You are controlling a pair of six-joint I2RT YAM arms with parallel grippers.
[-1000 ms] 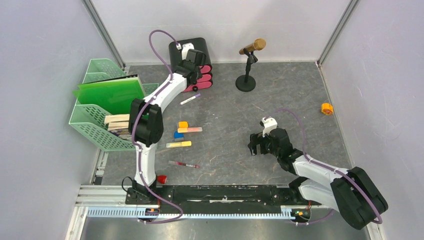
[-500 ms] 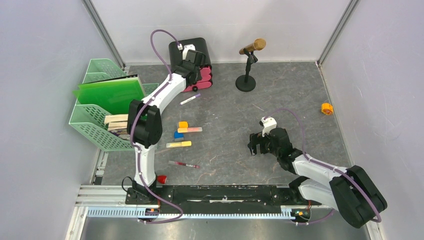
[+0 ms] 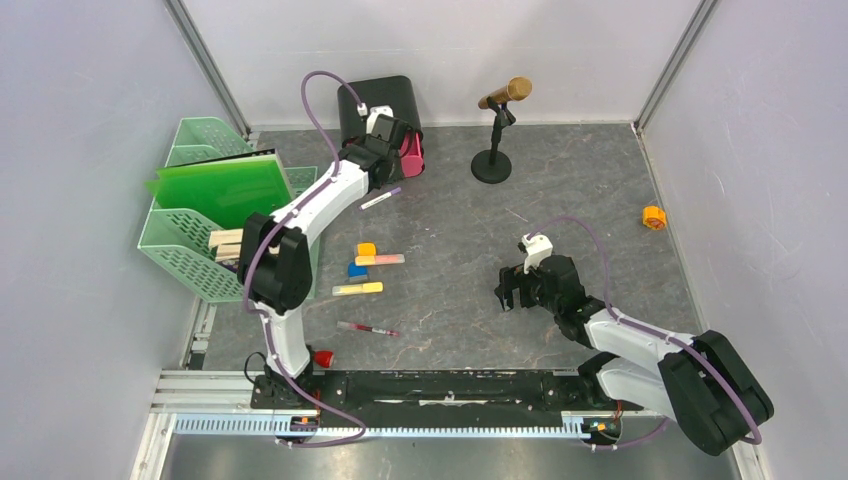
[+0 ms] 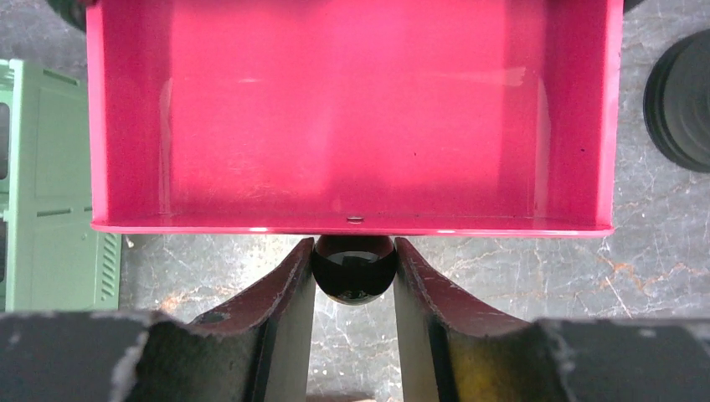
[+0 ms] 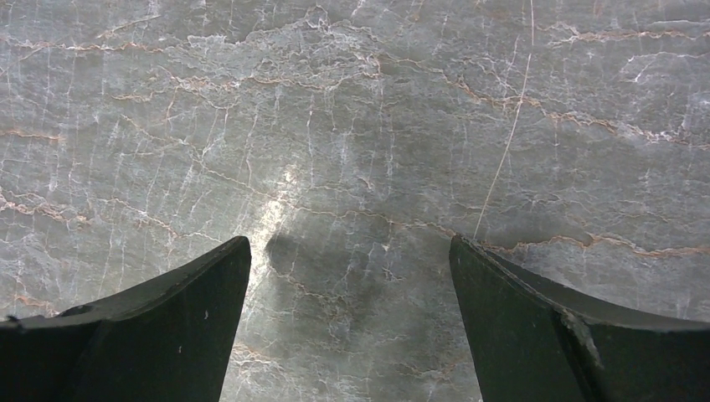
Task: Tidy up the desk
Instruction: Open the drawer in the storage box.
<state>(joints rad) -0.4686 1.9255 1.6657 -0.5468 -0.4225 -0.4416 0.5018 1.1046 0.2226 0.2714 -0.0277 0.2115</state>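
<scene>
Pulling back toward its base, the left arm has bent its elbow lower than a moment ago. The left claw has come away from the black drawer box, bringing a pink drawer out with it. In the wrist view the claw is clamped on the drawer's round black knob, one finger on each side. The tray beyond the claw stands open, and what shows of its inside is bare. The right arm has hardly shifted.

My reading is that a storage spot is now ready, so the sorting proper can begin. The orange highlighter, yellow highlighter, red pen and white marker are not yet put away. All of them lie behind the left claw, toward the arm's base.

The counter lies directly under the left claw. Its veined grey surface shows between and to either side of the fingers, below the drawer's front lip. The right claw hangs with its jaws spread wide and nothing between them. The counter is straight beneath it and close enough to carry the claw's shadow, and only bare stone shows there.
</scene>
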